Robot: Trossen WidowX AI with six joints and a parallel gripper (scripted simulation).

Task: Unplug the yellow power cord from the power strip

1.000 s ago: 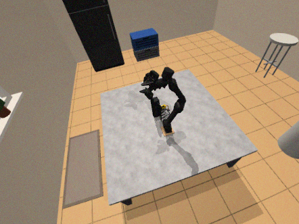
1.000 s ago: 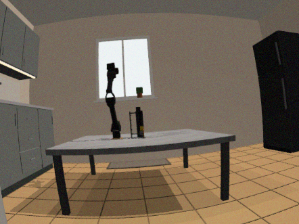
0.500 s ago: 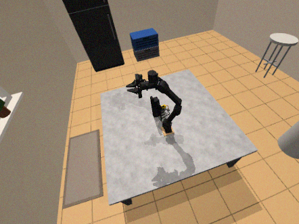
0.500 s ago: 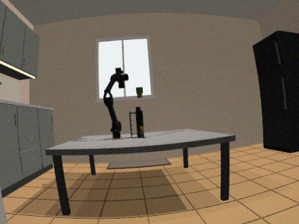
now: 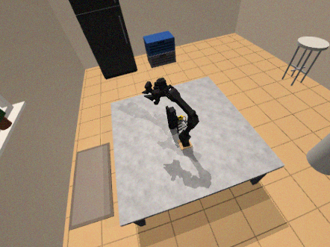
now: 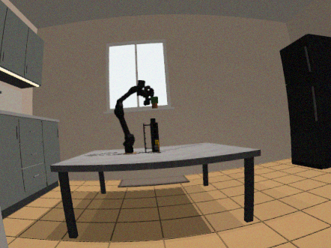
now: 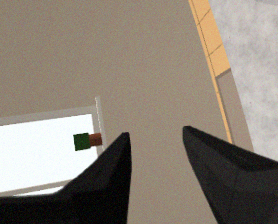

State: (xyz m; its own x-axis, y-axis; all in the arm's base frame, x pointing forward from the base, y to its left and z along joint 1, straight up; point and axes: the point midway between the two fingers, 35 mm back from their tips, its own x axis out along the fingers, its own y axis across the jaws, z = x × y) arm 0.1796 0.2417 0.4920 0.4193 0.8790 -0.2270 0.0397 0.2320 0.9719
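The black power strip [image 5: 171, 118] [image 6: 154, 129] stands upright on the table, beside the arm's base. A small patch of yellow, the yellow plug or cord [image 5: 181, 117] [image 6: 157, 143], shows low at the strip; whether it is seated in a socket is too small to tell. My gripper [image 5: 144, 94] [image 7: 156, 135] is partly open and empty. It hangs in the air well above the table, higher than the strip and away from it. The wrist view shows only wall, window, the potted plant, some floor and mat, and part of the tabletop between and around the fingers, with no strip or cord.
A thin dark rack [image 6: 144, 138] stands between the arm's base and the strip. My arm [image 5: 192, 119] [image 6: 119, 110] arches up from its base on the grey table [image 5: 231, 154] [image 6: 210, 149]. A window and a small potted plant [image 6: 154, 103] [image 7: 82, 141] are at the wall beyond.
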